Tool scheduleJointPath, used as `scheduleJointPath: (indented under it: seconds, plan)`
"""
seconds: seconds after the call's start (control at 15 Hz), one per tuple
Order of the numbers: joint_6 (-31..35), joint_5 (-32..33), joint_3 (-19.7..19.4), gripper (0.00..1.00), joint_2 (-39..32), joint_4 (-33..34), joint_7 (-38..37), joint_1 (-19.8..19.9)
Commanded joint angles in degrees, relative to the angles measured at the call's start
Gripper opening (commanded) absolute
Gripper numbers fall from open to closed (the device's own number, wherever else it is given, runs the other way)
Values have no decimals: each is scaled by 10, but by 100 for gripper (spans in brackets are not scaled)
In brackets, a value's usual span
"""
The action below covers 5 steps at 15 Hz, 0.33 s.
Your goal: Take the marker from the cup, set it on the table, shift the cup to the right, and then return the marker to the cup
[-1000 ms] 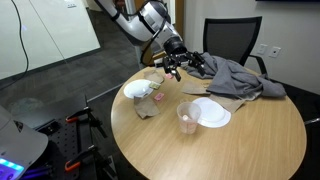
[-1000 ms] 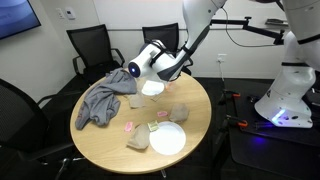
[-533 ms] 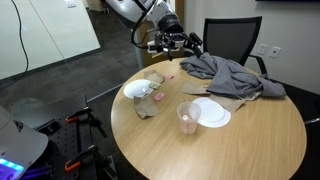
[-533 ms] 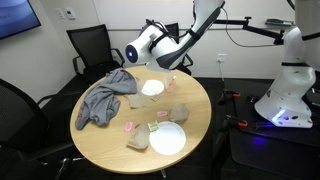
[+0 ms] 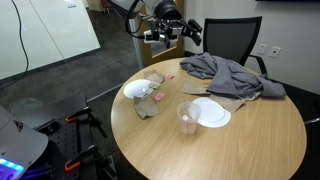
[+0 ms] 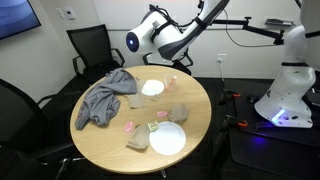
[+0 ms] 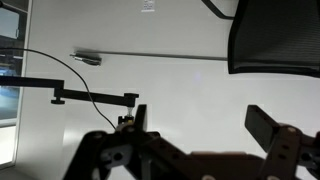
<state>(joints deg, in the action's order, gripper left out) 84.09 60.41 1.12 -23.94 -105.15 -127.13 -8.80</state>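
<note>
Wrist view shows wall, chair, a black jointed arm and a cable: the Robotiq gripper (image 7: 196,125), jaws spread and empty, hangs high above the round tan table, well apart from the clear plastic cup (image 5: 187,118), probably parked clear.

A: Where do the exterior views stand?
B: Both look down across the table (image 5: 250,140) (image 6: 100,150) from different sides, sharing the whole tabletop.
A: The wrist view?
B: It faces a pale wall and a chair back (image 7: 275,35), level.
</note>
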Motion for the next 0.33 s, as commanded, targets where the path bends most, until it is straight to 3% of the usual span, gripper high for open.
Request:
scheduleJointPath:
  seconds: [0.0,0.27]
  plan:
    - [-3,1,7,100,1,-1,0,5]
    - [-3,1,7,100,2,-5,0,5]
